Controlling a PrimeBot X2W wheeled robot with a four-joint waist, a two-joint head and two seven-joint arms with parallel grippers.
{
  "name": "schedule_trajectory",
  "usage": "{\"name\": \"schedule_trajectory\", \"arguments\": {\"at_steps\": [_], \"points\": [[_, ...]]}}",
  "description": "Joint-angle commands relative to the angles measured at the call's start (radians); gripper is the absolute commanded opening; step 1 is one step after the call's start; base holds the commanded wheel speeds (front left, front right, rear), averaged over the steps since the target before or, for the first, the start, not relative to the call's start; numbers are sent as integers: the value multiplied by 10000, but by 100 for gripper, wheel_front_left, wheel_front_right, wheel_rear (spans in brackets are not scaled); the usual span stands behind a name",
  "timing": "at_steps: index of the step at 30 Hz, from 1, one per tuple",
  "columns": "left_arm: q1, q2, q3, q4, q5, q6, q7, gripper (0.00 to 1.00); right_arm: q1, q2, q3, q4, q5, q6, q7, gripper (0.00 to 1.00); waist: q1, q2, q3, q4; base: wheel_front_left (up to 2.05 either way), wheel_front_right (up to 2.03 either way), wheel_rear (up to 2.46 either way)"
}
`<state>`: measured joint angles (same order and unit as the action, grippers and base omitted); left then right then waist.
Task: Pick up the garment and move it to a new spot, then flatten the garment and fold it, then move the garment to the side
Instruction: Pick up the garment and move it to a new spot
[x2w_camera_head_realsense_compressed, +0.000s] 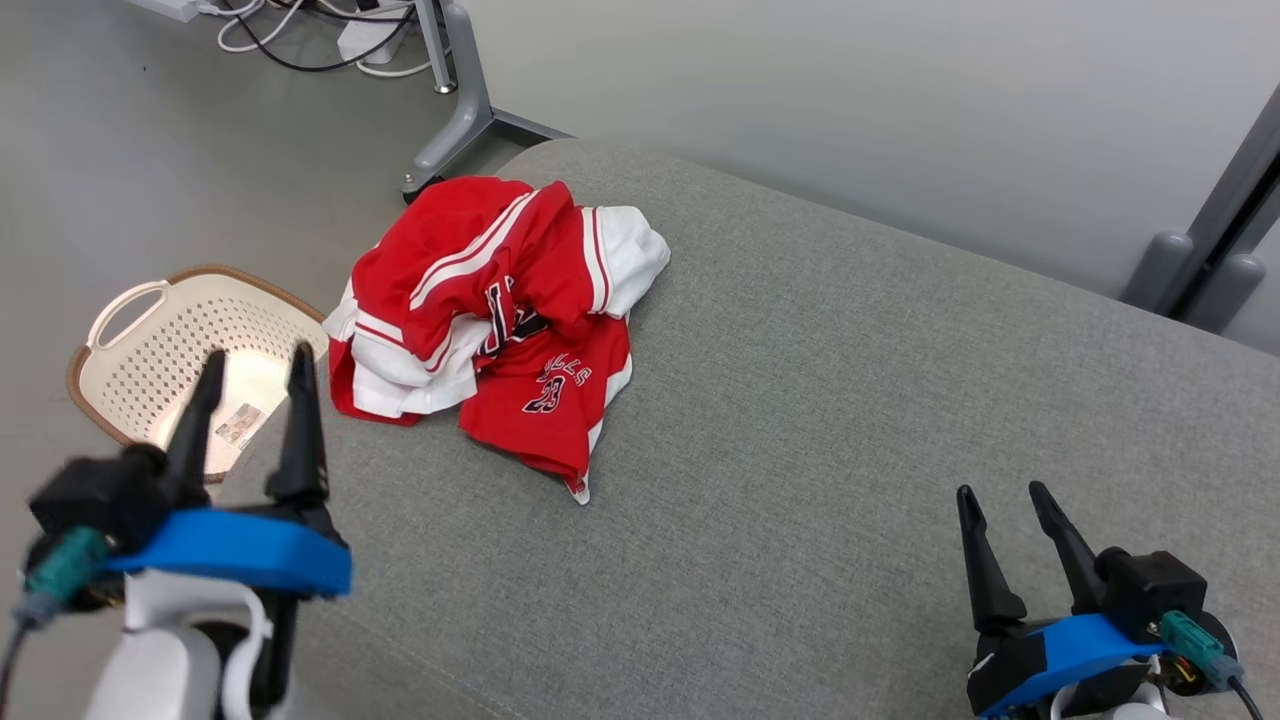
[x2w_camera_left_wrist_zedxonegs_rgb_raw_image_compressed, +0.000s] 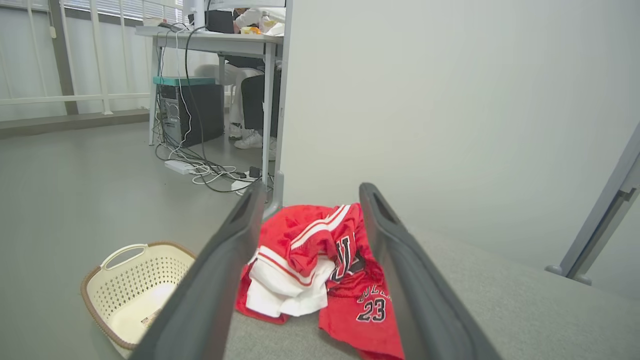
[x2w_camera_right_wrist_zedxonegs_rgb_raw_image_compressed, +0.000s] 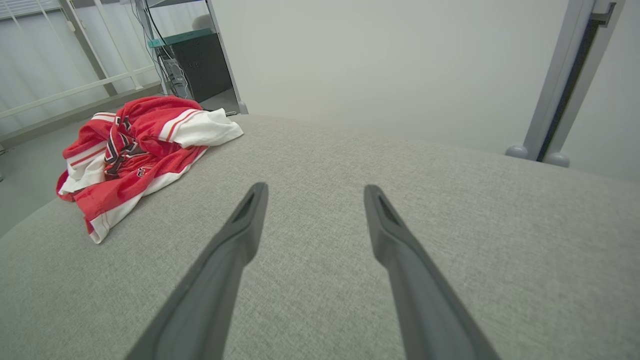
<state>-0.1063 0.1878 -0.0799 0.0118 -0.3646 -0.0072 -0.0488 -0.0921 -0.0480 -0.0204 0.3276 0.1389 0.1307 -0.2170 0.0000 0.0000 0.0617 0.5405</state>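
Grey bench, red garment heaped.
Left hand near the garment, right hand well apart from it, both spread for pickup.

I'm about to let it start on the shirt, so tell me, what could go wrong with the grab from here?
1. The jersey lies crumpled in layers, so the open left pincer might catch only one fold.
2. It sits near the edge of the grey surface, with the basket on the floor beside it; a nudge could push it off.
3. The right pincer stands far from it, so a two-armed lift may come late.
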Motion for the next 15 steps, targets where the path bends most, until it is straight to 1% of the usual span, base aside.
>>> {"name": "schedule_trajectory", "arguments": {"at_steps": [1,3,5,6,7,12,13,14,15], "points": [[-671,397,232,-301,-130,-25,637,100,117,-47,-74,-132,-102,1,14,100,0,0,74,-3,0,0,0],[-1228,769,440,-317,-262,84,1471,100,122,-45,-102,-273,-155,1,56,100,0,0,219,-110,0,0,0],[-1861,1173,598,-149,-347,84,2153,100,47,-50,-86,-457,-211,1,133,100,0,0,432,-334,0,0,0],[-1861,1173,598,-149,-347,84,2153,100,47,-50,-86,-457,-211,1,133,100,0,0,432,-334,0,0,0],[-2146,1309,714,-27,-498,21,2414,100,-24,-53,-63,-578,-270,1,186,100,0,0,598,-464,0,0,0],[-3237,1991,1226,1151,-1116,-98,3577,100,-256,-48,-21,-1294,-663,1,526,100,0,0,1478,-1198,0,0,0],[-3539,2203,1425,1712,-1369,-168,3885,100,-341,-45,10,-1606,-809,1,678,100,0,0,1884,-1551,0,0,0],[-3539,2203,1425,1712,-1369,-168,3885,100,-341,-45,10,-1606,-809,1,678,100,0,0,1884,-1551,0,0,0],[-3643,2293,1491,2029,-1482,-192,4065,100,-354,-44,-24,-1747,-866,1,755,100,0,0,2061,-1709,0,0,0]]}}
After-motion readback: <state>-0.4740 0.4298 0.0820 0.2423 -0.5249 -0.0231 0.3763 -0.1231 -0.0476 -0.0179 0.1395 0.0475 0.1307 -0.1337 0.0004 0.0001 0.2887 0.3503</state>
